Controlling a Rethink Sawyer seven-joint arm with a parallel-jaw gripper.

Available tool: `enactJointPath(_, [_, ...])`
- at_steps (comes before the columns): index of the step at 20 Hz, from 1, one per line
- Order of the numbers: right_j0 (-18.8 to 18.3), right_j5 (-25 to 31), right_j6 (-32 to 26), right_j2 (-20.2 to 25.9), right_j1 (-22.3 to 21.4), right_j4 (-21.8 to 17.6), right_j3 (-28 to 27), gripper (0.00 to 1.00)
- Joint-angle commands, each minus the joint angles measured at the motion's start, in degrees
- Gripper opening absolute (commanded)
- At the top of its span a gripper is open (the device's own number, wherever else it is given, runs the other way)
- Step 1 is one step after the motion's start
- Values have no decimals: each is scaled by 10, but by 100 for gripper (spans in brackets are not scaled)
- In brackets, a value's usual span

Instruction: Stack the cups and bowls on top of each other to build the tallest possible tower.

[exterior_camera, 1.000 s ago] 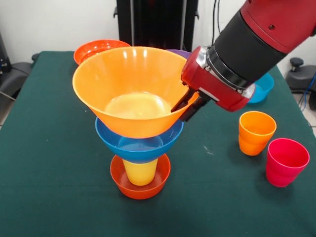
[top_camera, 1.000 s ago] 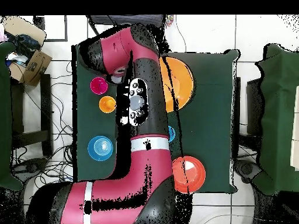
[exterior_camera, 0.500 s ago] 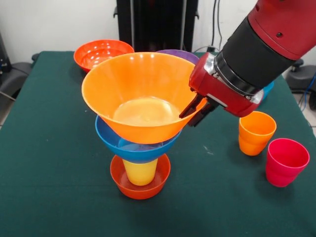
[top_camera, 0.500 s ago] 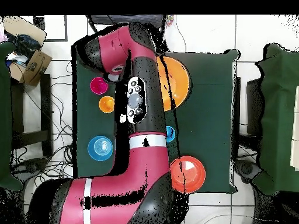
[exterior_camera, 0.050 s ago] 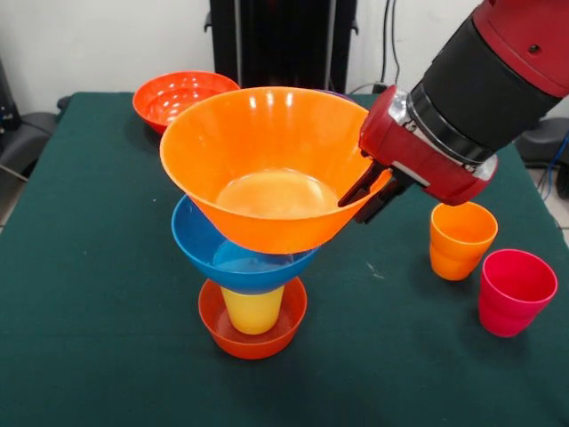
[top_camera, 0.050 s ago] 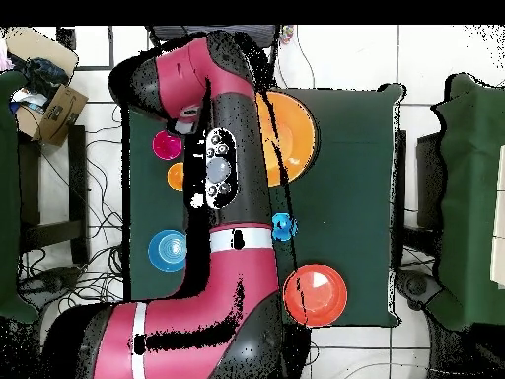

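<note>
While the gripper [exterior_camera, 0.050 s ago: 366, 197] pinches the rim of the large light orange bowl [exterior_camera, 0.050 s ago: 267, 165] at three o'clock, that bowl sits tilted atop the tower [exterior_camera, 0.050 s ago: 253, 285]: blue bowl [exterior_camera, 0.050 s ago: 200, 242], yellow cup [exterior_camera, 0.050 s ago: 252, 311], small red-orange bowl [exterior_camera, 0.050 s ago: 213, 322], mid-counter [exterior_camera, 0.050 s ago: 89, 311]. Orange cup [exterior_camera, 0.050 s ago: 460, 238] and pinkish red cup [exterior_camera, 0.050 s ago: 516, 291] stand apart at four o'clock.

I count four cups: yellow cup [exterior_camera, 0.050 s ago: 253, 309] in the tower, blue cup behind it, orange cup [exterior_camera, 0.050 s ago: 460, 238] and pinkish red cup [exterior_camera, 0.050 s ago: 515, 291] right of it. Bowls, six: large orange bowl [exterior_camera, 0.050 s ago: 267, 165], blue bowl [exterior_camera, 0.050 s ago: 209, 245], small red-orange bowl [exterior_camera, 0.050 s ago: 218, 331], red-orange bowl [exterior_camera, 0.050 s ago: 178, 95] behind the tower, teal bowl [top_camera, 0.050 s ago: 167, 250], purple bowl.
</note>
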Motion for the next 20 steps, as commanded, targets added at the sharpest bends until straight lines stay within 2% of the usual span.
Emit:
enactJointPath(1, [10,52,-92,18,-1,-3,-16,0])
enactJointPath(3, [10,55,-98,19,3,-5,-27,0])
enactJointPath(20, [5,39,-110,12,-3,1,-8,0])
